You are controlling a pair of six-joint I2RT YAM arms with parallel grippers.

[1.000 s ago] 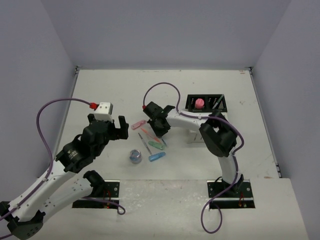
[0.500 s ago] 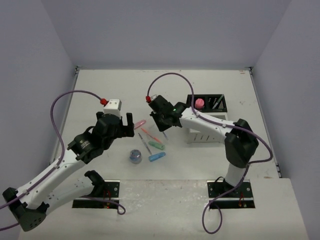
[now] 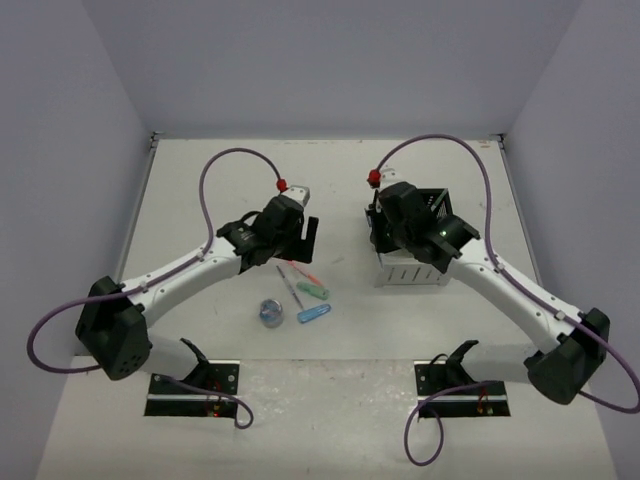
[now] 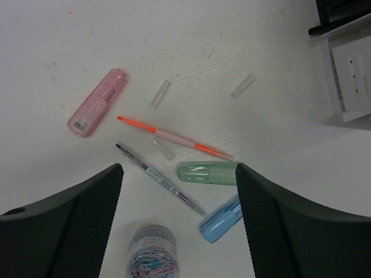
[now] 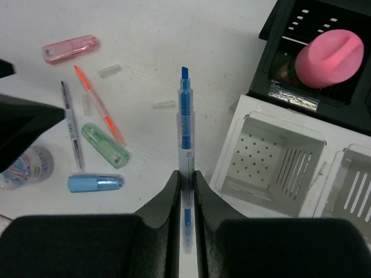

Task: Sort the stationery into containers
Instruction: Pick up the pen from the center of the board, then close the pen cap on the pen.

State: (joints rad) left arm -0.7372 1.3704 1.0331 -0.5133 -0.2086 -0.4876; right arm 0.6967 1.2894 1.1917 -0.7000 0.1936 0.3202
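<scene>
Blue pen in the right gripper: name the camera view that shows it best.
Right wrist view: the blue pen runs up the frame nearly whole, pinched by the right gripper. In the top external view the gripper hides it; the left wrist view does not include it.

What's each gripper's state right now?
Left gripper: open, holding nothing.
Right gripper: closed on a blue pen.
</scene>
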